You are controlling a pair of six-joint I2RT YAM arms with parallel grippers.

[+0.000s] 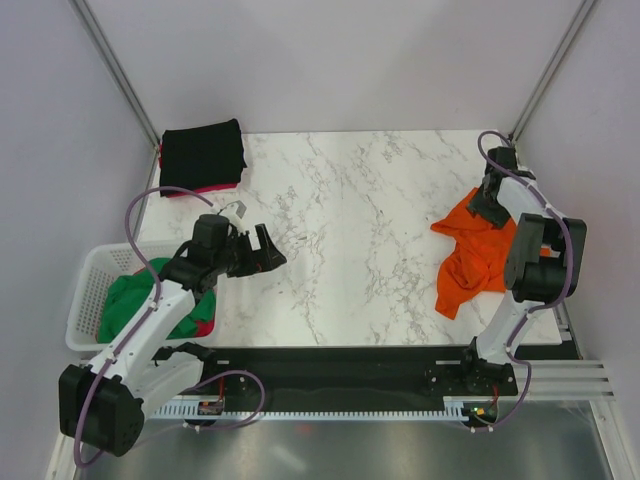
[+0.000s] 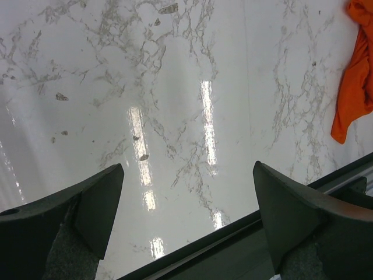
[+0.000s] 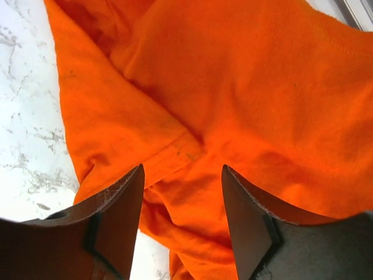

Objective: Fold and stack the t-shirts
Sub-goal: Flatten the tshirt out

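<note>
Right gripper (image 3: 182,167): jaws part-way apart, low over the orange t-shirt (image 3: 262,87). Cloth fills the gap behind them and no fold is seen pinched. Whether the pads touch the cloth, cannot tell. This wrist view gives a hemmed edge running diagonally, plus creases. Only the top view gives the whole: the shirt is crumpled, unfolded, at the right edge of the table (image 1: 350,200), with the gripper at its far end.

Left gripper (image 2: 187,165): jaws wide, nothing between, over bare marble left of centre. Its wrist view catches one orange end at the upper right corner.

Count: two arms, two grippers, one basket.
- T-shirts, four sure.
- One orange.
- One black t-shirt (image 1: 203,152), folded, far left corner.
- One pink-red t-shirt (image 1: 185,190) beneath it, only an edge showing.
- One green t-shirt (image 1: 125,300), heaped in the white lattice basket (image 1: 88,270) at the table's left edge.
- Red scrap (image 1: 206,326) in the basket's near right side: separate garment or not, cannot tell.
</note>
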